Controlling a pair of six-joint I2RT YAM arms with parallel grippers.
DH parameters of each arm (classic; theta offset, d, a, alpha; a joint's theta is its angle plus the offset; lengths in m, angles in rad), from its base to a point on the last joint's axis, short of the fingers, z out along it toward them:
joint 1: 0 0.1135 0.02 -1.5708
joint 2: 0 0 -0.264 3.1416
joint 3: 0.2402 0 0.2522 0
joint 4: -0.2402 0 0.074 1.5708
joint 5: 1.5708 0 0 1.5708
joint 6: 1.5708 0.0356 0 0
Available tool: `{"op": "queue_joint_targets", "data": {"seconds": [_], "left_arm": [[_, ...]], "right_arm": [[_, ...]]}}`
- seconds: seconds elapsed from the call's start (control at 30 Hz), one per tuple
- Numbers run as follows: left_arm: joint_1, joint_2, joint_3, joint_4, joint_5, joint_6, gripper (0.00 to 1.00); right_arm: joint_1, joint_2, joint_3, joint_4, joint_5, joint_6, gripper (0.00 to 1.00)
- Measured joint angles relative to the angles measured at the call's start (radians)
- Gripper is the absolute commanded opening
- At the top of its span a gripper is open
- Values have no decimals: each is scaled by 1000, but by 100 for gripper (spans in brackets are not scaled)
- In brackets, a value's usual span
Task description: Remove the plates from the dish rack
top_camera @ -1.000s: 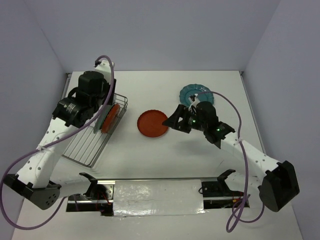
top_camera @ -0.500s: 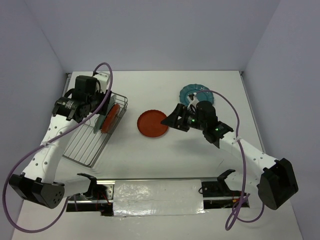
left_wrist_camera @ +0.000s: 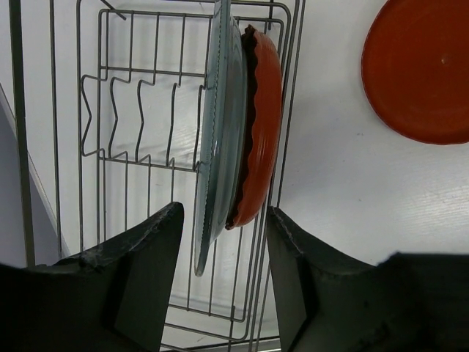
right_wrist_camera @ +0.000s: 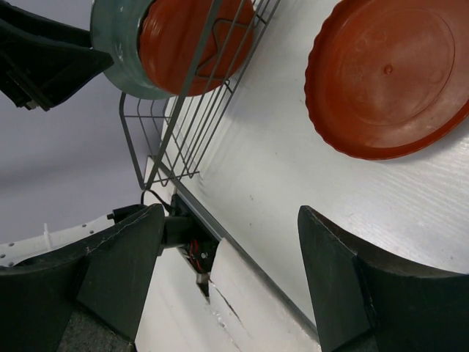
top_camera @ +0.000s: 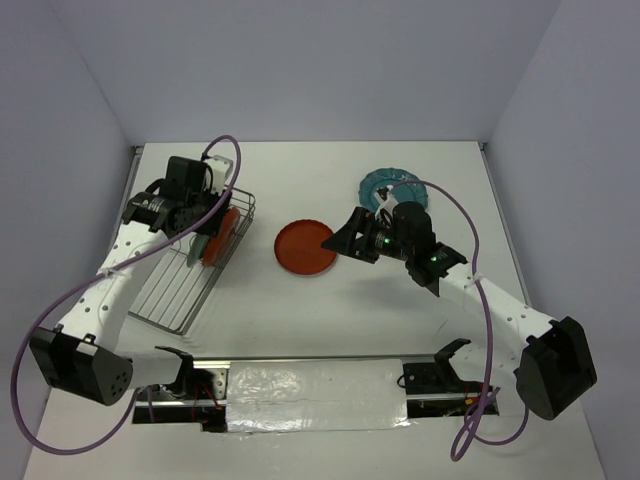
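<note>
The silver wire dish rack (top_camera: 165,295) lies at the left. A grey-teal plate (top_camera: 207,240) and a red-orange plate (top_camera: 222,235) stand on edge in its far end. My left gripper (top_camera: 203,222) is open just above them. In the left wrist view the grey-teal plate (left_wrist_camera: 216,132) and red-orange plate (left_wrist_camera: 261,125) have their near edges between my open fingers (left_wrist_camera: 139,271). A second red-orange plate (top_camera: 307,247) lies flat at the table's middle. A teal scalloped plate (top_camera: 383,185) lies at the back right. My right gripper (top_camera: 348,240) is open and empty beside the flat red-orange plate (right_wrist_camera: 392,81).
The rack's upright divider prongs (left_wrist_camera: 139,117) stand empty to the left of the plates. The right arm's cable (top_camera: 460,215) arcs over the teal plate. A metal strip (top_camera: 320,380) runs along the table's near edge. Walls close in the table on three sides.
My left gripper has come down and toward the two plates standing in the rack. My right gripper has shifted slightly toward the flat red-orange plate, then stayed still.
</note>
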Motion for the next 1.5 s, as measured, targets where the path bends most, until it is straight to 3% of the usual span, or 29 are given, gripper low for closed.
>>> {"op": "queue_joint_targets", "data": {"seconds": [0.3,0.6,0.77,0.87,1.0,1.5], "left_arm": [[14,37,0,15,-24,1,58],[24,65,-3,24,-30,0,38],[23,67,-5,27,-17,0,33],[23,70,-5,27,-5,1,26],[23,74,-5,31,25,5,0],[24,116,144,-106,7,-18,0]], "right_arm": [[0,-2,0,0,0,0,80],[0,-2,0,0,0,0,80],[0,-5,0,0,0,0,80],[0,-5,0,0,0,0,80],[0,-6,0,-1,0,0,80],[0,-6,0,-1,0,0,80]]}}
